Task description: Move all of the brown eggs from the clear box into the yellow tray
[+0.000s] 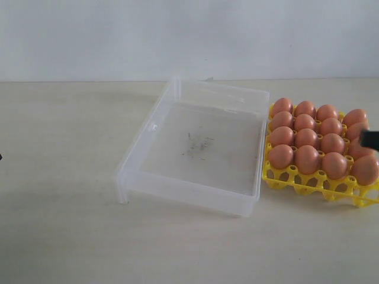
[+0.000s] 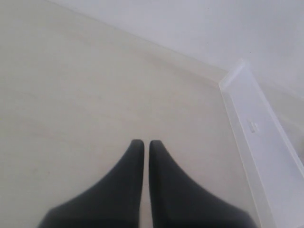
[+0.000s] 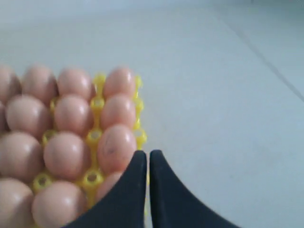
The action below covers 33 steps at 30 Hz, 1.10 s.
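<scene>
Eggs (image 1: pixel 306 139) all sit in the yellow tray (image 1: pixel 296 184); the clear box (image 1: pixel 189 192) beside it holds none, so the task looks finished. Left gripper (image 2: pixel 146 143) over the bare table (image 2: pixel 71 95) and right gripper (image 3: pixel 147 154) at the tray's edge are both closed and hold nothing

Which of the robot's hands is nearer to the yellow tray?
Right. The right hand, shut, is at the edge of the yellow tray, beside the brown eggs. The left hand, shut, is over the table, beyond the clear box.
</scene>
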Motion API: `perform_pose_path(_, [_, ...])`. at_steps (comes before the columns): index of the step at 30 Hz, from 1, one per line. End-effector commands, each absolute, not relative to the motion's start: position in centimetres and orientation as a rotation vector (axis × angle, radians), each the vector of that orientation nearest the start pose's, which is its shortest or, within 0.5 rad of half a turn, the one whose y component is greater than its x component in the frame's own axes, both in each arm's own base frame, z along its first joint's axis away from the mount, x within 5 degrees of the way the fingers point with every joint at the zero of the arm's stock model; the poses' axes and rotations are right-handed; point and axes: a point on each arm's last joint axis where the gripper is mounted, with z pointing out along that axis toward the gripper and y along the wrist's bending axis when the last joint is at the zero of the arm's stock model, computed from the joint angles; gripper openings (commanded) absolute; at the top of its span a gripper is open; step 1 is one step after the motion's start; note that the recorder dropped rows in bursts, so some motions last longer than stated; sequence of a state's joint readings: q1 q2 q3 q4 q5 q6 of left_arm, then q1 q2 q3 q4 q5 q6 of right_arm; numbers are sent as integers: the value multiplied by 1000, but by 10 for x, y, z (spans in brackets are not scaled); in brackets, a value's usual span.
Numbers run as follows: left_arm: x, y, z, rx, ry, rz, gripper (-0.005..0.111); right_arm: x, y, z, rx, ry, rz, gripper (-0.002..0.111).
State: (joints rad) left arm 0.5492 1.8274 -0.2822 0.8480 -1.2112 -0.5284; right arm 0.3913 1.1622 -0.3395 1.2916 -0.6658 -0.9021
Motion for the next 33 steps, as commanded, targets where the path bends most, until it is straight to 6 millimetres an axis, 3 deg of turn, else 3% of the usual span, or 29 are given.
perform_pose_path(1, [220,59,116,-143,1866,-492,4,136,9,226,322,1590,48,0])
perform_pose_path(2, [220,59,116,-143,1866,-492,4,114,6,226,251,1472,148,0])
perform_pose_path(7, [220,59,116,-143,1866,-492,4,76,-1,243,225,1206,429,0])
perform_pose_path(12, [220,59,116,-143,1866,-492,4,28,15,267,-172,816,611,0])
perform_pose_path(15, [220,59,116,-145,1865,-491,4,14,25,273,-304,691,724,0])
perform_pose_path(29, [220,58,116,-143,1866,-493,4,13,23,275,-278,669,753,0])
perform_pose_path(31, [220,58,116,-143,1866,-493,4,18,25,270,-276,758,746,0])
perform_pose_path(33, [220,58,116,-143,1866,-493,4,32,30,252,-301,1018,706,0])
